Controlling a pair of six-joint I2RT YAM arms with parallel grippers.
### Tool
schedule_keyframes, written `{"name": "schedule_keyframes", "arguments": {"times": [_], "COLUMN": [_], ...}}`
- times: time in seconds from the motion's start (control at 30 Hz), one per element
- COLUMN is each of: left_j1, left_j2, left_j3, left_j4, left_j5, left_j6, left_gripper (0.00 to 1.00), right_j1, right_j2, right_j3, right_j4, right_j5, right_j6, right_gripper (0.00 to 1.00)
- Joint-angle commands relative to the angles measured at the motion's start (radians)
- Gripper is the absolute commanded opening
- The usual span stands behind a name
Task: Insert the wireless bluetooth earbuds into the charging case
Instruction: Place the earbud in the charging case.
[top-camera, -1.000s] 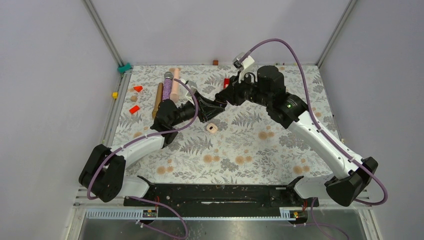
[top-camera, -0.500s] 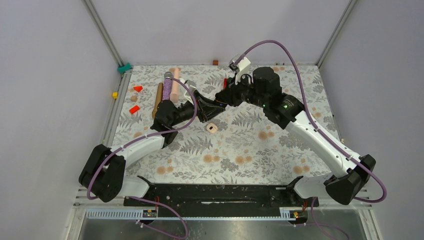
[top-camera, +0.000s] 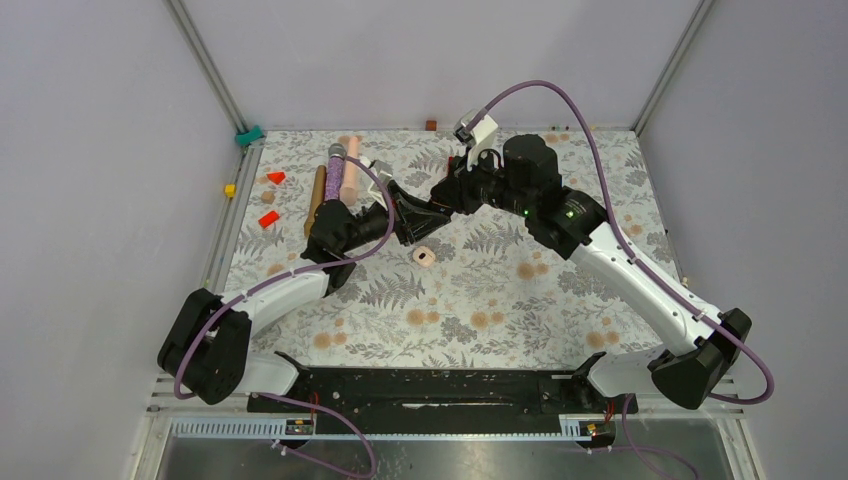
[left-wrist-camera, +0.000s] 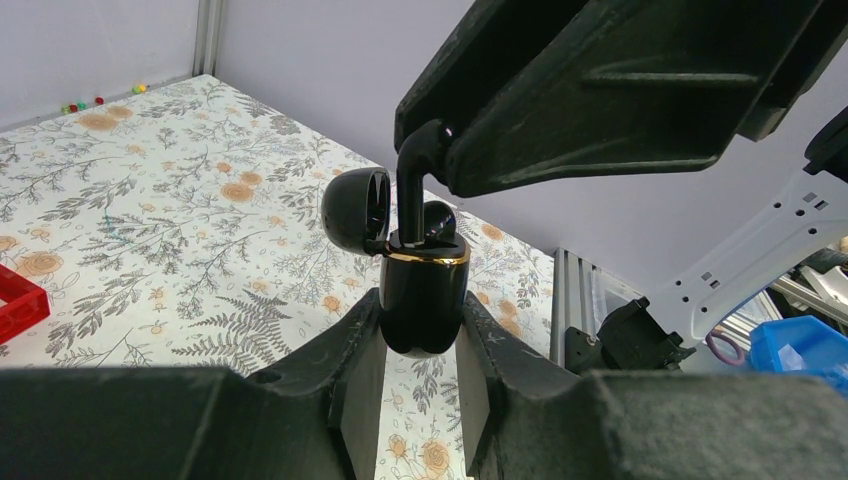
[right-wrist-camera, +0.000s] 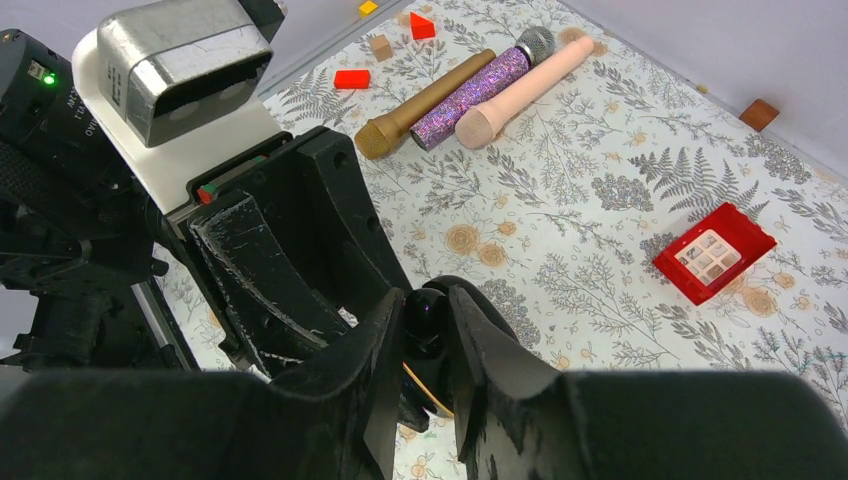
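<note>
Case (left-wrist-camera: 422, 300) stands clamped upright in left hand (left-wrist-camera: 422, 335) (lid (left-wrist-camera: 358, 210) open) so right hand (right-wrist-camera: 427, 340), pinching an earbud (right-wrist-camera: 424, 318), can seat it.

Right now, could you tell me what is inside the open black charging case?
A black earbud pokes above the charging case rim, pinched by the right hand. The wells below are hidden, so a second earbud cannot be ruled out.

No legible text, label or number anywhere.
</note>
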Motion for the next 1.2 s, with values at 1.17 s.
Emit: {"name": "schedule_keyframes", "arguments": {"times": [1.17], "left_j1": [0.014], "left_j2": [-0.028], "left_j3": [-0.030], "left_j4": [0.142], "left_j5": [0.057], "left_j6": [0.026], "left_gripper": [0.00], "right_j1": [0.015], "right_j2": [-0.058], "right_j3": [-0.037], "right_j4": [0.025], "right_j5": [-0.042], "right_j6": [0.029], "right_gripper": [0.26]}}
